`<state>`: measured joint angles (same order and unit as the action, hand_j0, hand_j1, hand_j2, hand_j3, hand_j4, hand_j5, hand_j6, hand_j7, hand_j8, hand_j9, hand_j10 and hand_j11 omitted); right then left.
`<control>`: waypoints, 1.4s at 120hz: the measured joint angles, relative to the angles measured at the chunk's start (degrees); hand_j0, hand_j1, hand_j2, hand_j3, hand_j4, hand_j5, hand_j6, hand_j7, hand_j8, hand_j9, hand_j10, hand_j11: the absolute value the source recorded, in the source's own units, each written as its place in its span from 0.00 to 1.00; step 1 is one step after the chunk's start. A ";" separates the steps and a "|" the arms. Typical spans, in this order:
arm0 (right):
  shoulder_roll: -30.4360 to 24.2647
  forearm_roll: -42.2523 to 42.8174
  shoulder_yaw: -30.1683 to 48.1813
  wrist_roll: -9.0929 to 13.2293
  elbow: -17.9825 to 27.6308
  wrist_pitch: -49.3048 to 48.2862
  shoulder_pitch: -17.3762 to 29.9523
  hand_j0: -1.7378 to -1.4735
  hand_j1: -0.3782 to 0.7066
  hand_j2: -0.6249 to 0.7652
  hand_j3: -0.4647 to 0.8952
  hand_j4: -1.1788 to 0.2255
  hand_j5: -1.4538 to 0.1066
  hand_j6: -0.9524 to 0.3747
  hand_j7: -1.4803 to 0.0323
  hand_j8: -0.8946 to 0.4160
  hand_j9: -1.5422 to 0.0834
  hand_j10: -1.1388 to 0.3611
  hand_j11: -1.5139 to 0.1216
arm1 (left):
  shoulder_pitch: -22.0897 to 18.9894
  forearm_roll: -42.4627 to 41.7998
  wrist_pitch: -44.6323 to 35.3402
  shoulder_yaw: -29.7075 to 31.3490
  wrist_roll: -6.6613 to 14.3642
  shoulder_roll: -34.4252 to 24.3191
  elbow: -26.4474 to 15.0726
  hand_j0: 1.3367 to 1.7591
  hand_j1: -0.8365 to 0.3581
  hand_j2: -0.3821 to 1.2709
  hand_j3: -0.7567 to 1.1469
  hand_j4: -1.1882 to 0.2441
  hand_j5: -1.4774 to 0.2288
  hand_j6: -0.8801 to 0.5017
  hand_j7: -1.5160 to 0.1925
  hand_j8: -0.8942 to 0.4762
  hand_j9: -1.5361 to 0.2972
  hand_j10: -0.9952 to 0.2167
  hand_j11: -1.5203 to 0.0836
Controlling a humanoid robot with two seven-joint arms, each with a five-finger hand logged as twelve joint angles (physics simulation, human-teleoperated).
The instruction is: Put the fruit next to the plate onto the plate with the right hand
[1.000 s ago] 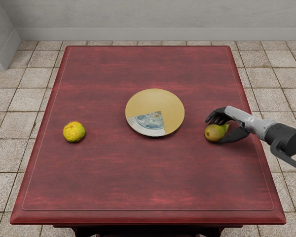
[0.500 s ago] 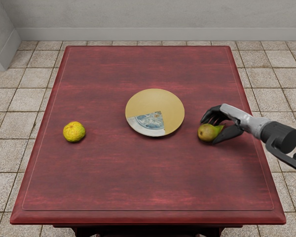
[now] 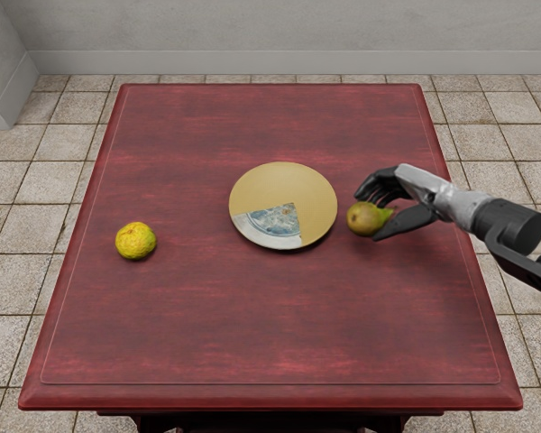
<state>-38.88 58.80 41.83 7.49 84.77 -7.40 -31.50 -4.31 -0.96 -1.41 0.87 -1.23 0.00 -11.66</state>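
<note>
The smooth green-yellow pear (image 3: 365, 218) is clasped at its belly by the right hand (image 3: 397, 203); it is judged light, firm, slippery.

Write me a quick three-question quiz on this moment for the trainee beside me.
1. True or false: the pear lies on the plate.
2. What grips the pear? A) left hand B) right hand C) nothing
3. Fill in: the yellow citrus fruit sits on the table, far to the picture's ___ of the plate.
Key: 1 false, it is held just beside the plate; 2 B; 3 left.
</note>
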 joint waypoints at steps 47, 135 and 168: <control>4.93 -1.81 0.69 0.06 -0.11 0.15 -1.95 0.30 0.56 0.61 0.34 0.43 0.44 0.34 0.48 0.33 0.48 0.47 0.45 | 0.00 0.00 0.00 0.00 0.00 0.00 -0.01 0.76 0.99 0.23 0.40 0.83 0.87 0.64 0.89 0.65 0.84 0.82 0.95; 22.03 -1.90 1.19 0.06 -7.46 6.59 -1.33 0.31 0.54 0.60 0.34 0.42 0.43 0.33 0.47 0.31 0.47 0.45 0.45 | 0.00 0.00 0.00 0.01 0.01 0.00 0.01 0.76 0.99 0.23 0.40 0.83 0.87 0.64 0.89 0.65 0.84 0.82 0.95; 24.20 -1.63 -0.90 0.13 -10.64 8.57 -1.81 0.31 0.54 0.60 0.34 0.43 0.44 0.32 0.48 0.30 0.47 0.45 0.45 | 0.00 0.00 0.00 0.01 0.00 0.00 -0.01 0.76 0.99 0.23 0.40 0.83 0.87 0.64 0.89 0.65 0.84 0.82 0.95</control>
<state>-14.69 57.17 40.93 7.61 74.13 1.17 -33.32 -4.31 -0.97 -1.41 0.88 -1.23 0.00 -11.67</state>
